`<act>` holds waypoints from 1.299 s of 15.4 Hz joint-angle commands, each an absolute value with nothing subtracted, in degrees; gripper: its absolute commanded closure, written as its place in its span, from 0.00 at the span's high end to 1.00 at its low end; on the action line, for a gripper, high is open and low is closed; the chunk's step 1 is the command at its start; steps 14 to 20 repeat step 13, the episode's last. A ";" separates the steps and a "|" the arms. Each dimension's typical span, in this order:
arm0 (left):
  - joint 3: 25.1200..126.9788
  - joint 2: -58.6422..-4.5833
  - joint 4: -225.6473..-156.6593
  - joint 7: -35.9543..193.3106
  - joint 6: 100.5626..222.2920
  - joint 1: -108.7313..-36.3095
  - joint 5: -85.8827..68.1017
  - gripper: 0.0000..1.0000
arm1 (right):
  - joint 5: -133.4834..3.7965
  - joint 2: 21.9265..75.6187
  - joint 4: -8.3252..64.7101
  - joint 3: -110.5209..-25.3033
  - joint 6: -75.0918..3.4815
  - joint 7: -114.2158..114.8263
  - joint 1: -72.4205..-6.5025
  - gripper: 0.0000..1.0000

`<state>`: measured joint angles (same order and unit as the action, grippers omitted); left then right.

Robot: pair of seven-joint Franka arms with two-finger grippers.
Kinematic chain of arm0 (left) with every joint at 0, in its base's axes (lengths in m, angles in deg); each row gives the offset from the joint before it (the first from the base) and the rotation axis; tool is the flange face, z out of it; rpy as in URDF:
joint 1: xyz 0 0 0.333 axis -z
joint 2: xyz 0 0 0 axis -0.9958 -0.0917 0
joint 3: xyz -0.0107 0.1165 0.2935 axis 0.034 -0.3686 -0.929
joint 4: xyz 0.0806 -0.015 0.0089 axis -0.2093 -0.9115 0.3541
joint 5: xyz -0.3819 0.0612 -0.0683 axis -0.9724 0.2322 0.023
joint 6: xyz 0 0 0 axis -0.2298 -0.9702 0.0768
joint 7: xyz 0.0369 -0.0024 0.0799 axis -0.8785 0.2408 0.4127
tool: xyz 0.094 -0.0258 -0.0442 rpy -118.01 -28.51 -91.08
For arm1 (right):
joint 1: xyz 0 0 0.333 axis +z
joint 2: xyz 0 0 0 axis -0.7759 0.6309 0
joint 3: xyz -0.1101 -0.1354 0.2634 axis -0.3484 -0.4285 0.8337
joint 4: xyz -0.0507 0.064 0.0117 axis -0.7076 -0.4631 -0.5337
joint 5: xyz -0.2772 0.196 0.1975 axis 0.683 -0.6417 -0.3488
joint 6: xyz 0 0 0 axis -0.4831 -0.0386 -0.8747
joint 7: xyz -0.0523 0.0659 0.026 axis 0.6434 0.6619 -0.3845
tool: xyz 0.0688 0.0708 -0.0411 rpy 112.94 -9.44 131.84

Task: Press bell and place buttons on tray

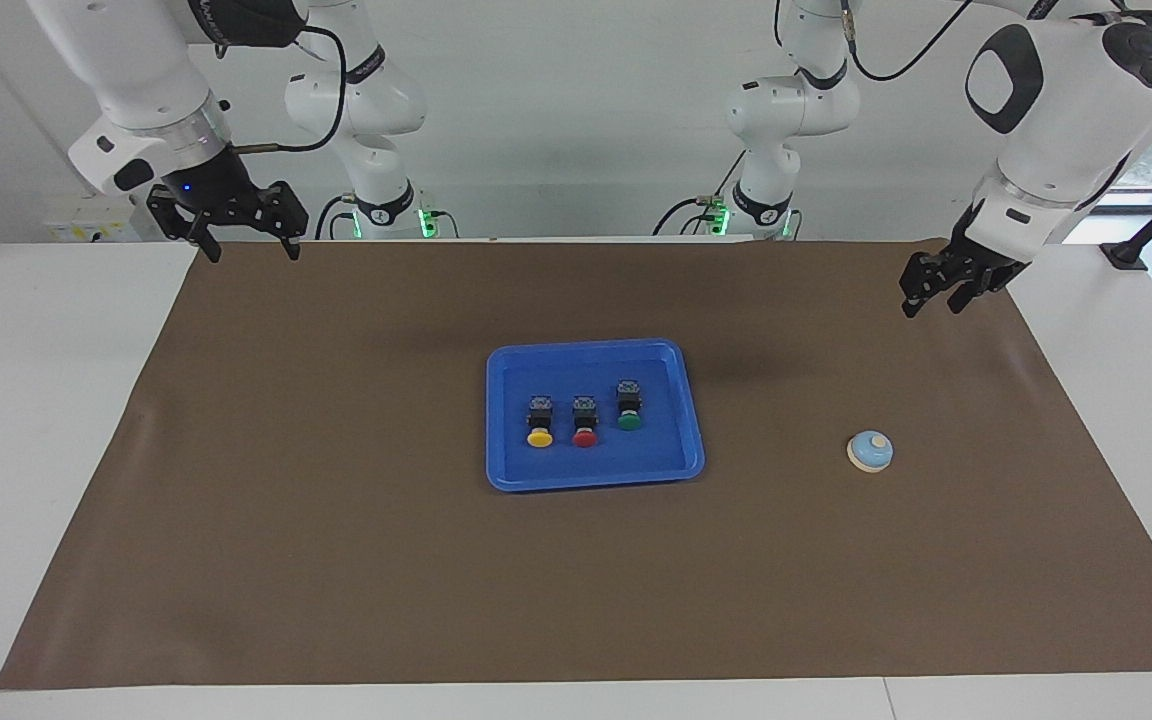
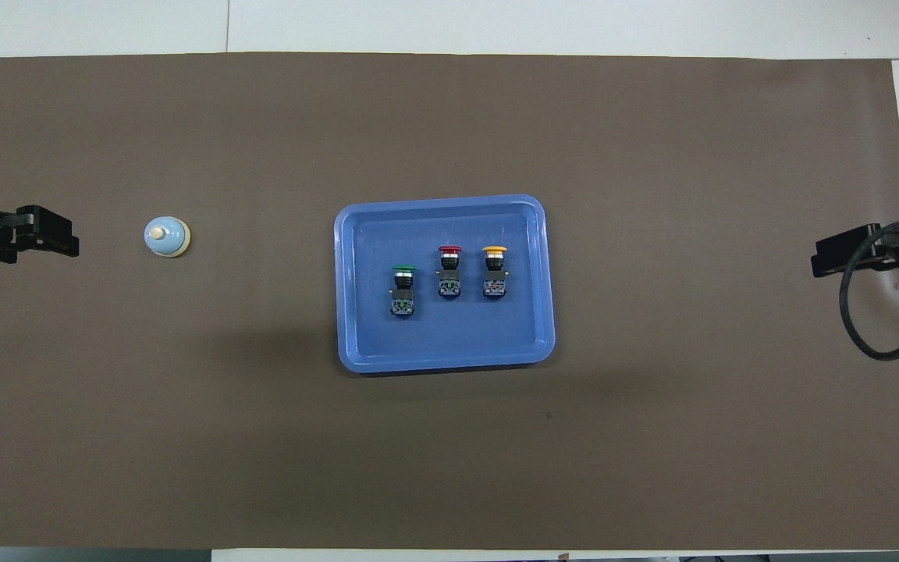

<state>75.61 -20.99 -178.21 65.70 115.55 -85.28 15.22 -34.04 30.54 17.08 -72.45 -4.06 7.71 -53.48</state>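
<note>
Now left gripper [image 1: 931, 300] spread, empty, above mat; right gripper [image 1: 248, 246] likewise; buttons [image 1: 584, 420] in tray [image 1: 671, 465].

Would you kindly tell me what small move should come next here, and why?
Probably none beyond the left gripper settling at rest: the green button, red button and yellow button all lie in the tray, the bell stands alone, and both grippers, the right gripper too, hang open and empty.

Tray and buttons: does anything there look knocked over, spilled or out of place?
Nothing stands out. The three buttons lie in a row inside the tray, the green one slightly nearer the robots. The bell sits upright on the brown mat.
</note>
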 commanded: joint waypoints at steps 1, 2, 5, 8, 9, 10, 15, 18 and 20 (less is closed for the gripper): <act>75.22 -21.90 -176.79 65.34 113.14 -84.03 15.98 1.00 | -35.04 29.56 17.87 -72.39 -3.55 6.72 -53.96 1.00; 75.22 -21.90 -176.88 65.34 113.39 -83.95 15.98 1.00 | -35.04 29.56 17.87 -72.39 -3.46 6.72 -53.96 1.00; 75.22 -21.99 -176.88 65.34 114.19 -83.86 16.16 1.00 | -35.04 29.56 17.87 -72.48 -3.46 6.72 -53.96 1.00; 75.22 -21.99 -176.88 65.78 116.03 -83.86 15.98 1.00 | -35.04 29.56 17.87 -72.39 -3.46 6.72 -53.96 1.00; 75.22 -21.99 -176.96 65.70 116.12 -83.86 15.98 1.00 | -35.04 29.56 17.87 -72.39 -3.46 6.72 -53.96 1.00; 75.22 -21.99 -176.88 65.52 116.12 -83.86 15.98 1.00 | -35.04 29.56 17.87 -72.48 -3.46 6.72 -53.96 1.00; 75.22 -22.08 -176.79 65.43 116.12 -83.95 15.98 1.00 | -35.04 29.56 17.87 -72.39 -3.55 6.72 -53.96 1.00; 75.22 -22.08 -176.79 65.43 116.12 -83.95 15.98 1.00 | -35.04 29.56 17.87 -72.39 -3.55 6.72 -53.96 1.00; 75.22 -22.08 -176.79 65.43 116.12 -83.95 15.98 1.00 | -35.04 29.56 17.87 -72.39 -3.55 6.72 -53.96 1.00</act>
